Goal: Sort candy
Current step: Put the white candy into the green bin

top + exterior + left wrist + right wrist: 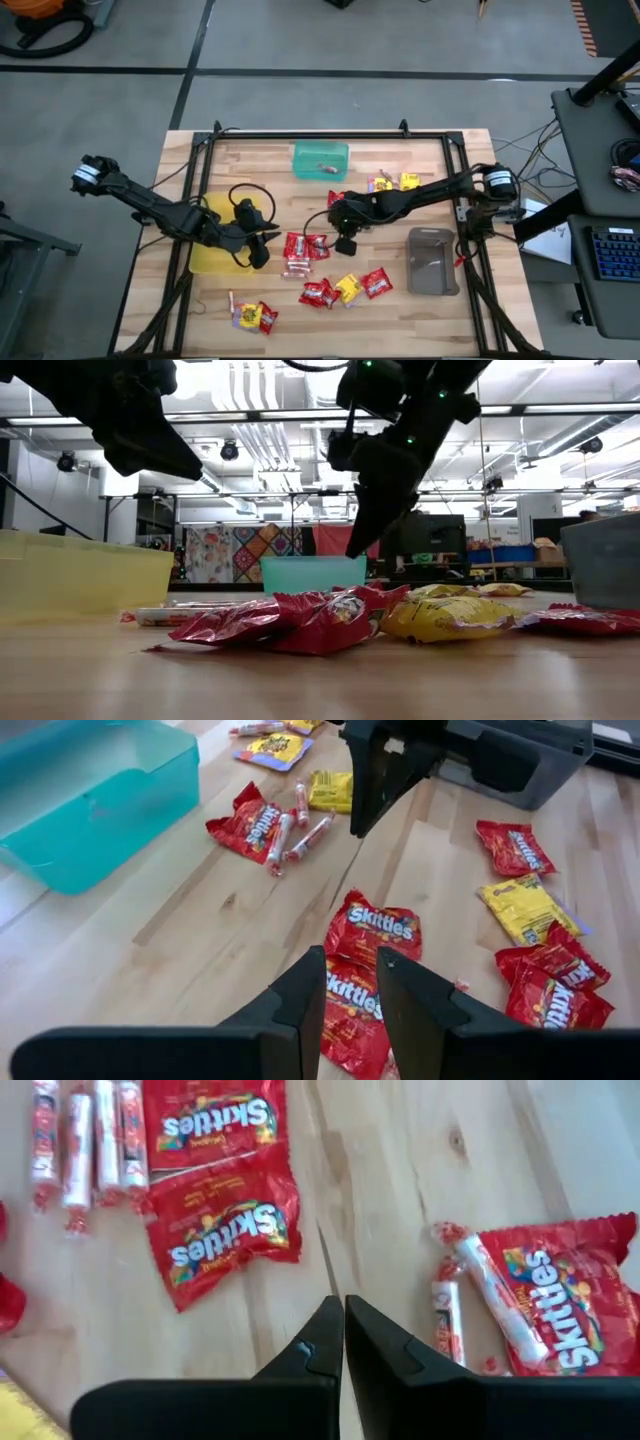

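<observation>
Red candy packets [300, 622] lie mid-surface under the right hand [344, 1320], pinched shut on nothing, which should reopen and straddle one packet; left hand [350, 990] waits part-open, empty.

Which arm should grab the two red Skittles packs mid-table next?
Probably right. The right gripper hangs shut and empty just beside the Skittles packs. The left gripper sits at the yellow tray's edge, part open, also near but lower-angled.

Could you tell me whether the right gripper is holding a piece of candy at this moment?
No: in the right wrist view the right gripper is shut with nothing between its fingers, above bare wood between the red Skittles packets.
</observation>
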`<act>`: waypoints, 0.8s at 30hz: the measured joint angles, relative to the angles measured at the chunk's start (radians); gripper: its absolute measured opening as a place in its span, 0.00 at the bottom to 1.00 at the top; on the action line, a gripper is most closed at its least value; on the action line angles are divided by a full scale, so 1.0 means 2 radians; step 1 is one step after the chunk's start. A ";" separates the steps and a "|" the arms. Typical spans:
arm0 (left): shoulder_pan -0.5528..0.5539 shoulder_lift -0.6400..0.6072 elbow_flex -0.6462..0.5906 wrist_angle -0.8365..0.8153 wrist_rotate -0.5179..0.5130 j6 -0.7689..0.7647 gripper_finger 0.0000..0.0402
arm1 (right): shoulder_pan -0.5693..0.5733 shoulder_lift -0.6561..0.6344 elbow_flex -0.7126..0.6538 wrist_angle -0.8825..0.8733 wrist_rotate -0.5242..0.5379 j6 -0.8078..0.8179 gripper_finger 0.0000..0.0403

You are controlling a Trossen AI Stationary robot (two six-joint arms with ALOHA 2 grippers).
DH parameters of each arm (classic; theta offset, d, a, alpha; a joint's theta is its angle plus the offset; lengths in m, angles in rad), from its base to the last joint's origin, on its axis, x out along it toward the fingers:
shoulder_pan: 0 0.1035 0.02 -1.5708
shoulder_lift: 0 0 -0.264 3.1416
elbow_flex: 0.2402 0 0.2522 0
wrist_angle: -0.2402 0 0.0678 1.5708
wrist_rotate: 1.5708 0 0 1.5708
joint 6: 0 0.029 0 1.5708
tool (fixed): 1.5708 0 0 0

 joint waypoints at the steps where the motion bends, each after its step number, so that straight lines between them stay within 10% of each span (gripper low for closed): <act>1: 0.000 0.000 0.000 0.001 0.000 0.000 0.19 | 0.000 -0.002 -0.005 -0.001 0.000 -0.012 0.02; 24: 0.000 0.000 0.000 0.003 -0.027 0.007 0.19 | -0.027 0.042 -0.041 0.047 0.062 -0.110 0.37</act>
